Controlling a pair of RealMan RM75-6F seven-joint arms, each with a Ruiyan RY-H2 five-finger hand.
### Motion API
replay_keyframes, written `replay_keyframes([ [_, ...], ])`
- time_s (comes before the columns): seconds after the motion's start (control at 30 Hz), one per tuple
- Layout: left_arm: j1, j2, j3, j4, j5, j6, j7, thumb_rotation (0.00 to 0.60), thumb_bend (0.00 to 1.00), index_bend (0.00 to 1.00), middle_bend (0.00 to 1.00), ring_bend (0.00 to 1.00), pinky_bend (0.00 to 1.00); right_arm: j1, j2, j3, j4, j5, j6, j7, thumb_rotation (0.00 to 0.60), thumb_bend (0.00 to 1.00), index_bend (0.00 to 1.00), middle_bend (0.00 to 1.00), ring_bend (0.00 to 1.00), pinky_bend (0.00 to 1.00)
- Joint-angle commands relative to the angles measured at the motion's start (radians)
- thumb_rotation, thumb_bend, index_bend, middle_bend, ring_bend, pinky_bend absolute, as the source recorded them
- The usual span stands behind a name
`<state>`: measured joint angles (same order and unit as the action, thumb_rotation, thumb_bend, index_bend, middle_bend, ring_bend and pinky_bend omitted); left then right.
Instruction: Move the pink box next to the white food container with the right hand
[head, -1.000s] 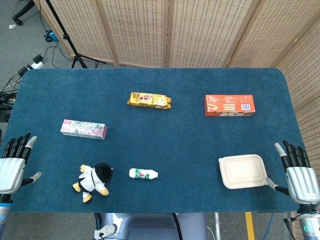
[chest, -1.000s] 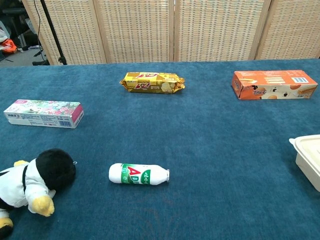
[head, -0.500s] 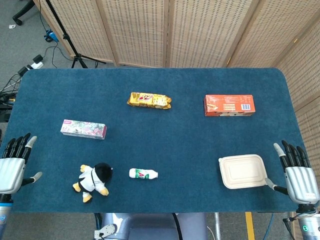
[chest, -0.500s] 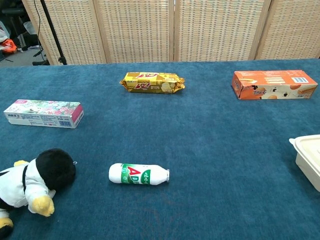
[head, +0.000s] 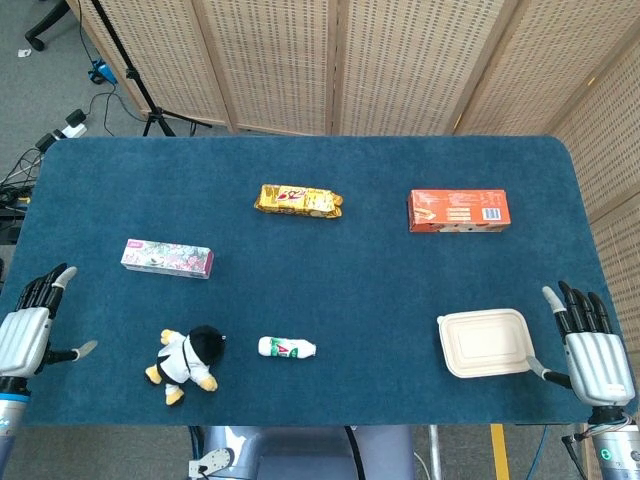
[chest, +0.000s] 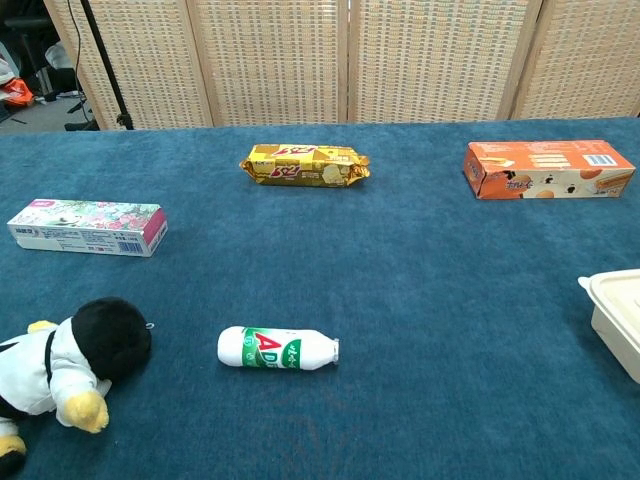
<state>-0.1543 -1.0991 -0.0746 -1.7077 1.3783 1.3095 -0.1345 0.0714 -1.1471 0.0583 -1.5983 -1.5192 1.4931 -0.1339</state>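
Now right hand spread, empty, beside white food container; pink box seemingly untouched.

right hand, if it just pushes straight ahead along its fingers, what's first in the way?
Probably nothing. In the head view the right hand is open at the table's right edge, fingers pointing toward the far side. The white food container lies beside it, off that line, and the orange box also looks left of it. Depth is unclear.
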Motion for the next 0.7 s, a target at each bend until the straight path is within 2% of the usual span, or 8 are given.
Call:
replay_keyframes([
  [0.03, -0.061, 0.087, -0.042, -0.033, -0.071, -0.154, -0.218, 0.6, 0.0, 0.0, 0.0, 0.0, 0.0, 0.001, -0.003, -0.001, 0.0, 0.0, -0.001, -0.006, 0.6, 0.21, 0.02, 0.0, 0.0, 0.0],
  [0.2, -0.097, 0.103, -0.074, -0.02, -0.136, -0.24, -0.318, 0.6, 0.0, 0.0, 0.0, 0.0, 0.0, 0.001, -0.005, -0.001, 0.002, 0.0, -0.001, -0.01, 0.6, 0.21, 0.02, 0.0, 0.0, 0.0],
  [0.3, -0.12, 0.131, -0.106, -0.037, -0.188, -0.341, -0.497, 0.6, 0.0, 0.0, 0.0, 0.0, 0.0, 0.002, -0.007, -0.001, 0.003, -0.002, 0.001, -0.012, 0.6, 0.21, 0.02, 0.0, 0.0, 0.0],
  [0.43, -0.147, 0.172, -0.131, -0.021, -0.209, -0.458, -0.661, 0.6, 0.0, 0.0, 0.0, 0.0, 0.0, 0.002, -0.008, -0.001, 0.004, -0.004, 0.001, -0.013, 0.6, 0.21, 0.02, 0.0, 0.0, 0.0],
  [0.7, -0.193, 0.169, -0.157, 0.088, -0.259, -0.616, -0.797, 0.6, 0.0, 0.0, 0.0, 0.0, 0.0, 0.004, -0.015, -0.002, 0.009, -0.005, 0.0, -0.02, 0.6, 0.21, 0.02, 0.0, 0.0, 0.0],
])
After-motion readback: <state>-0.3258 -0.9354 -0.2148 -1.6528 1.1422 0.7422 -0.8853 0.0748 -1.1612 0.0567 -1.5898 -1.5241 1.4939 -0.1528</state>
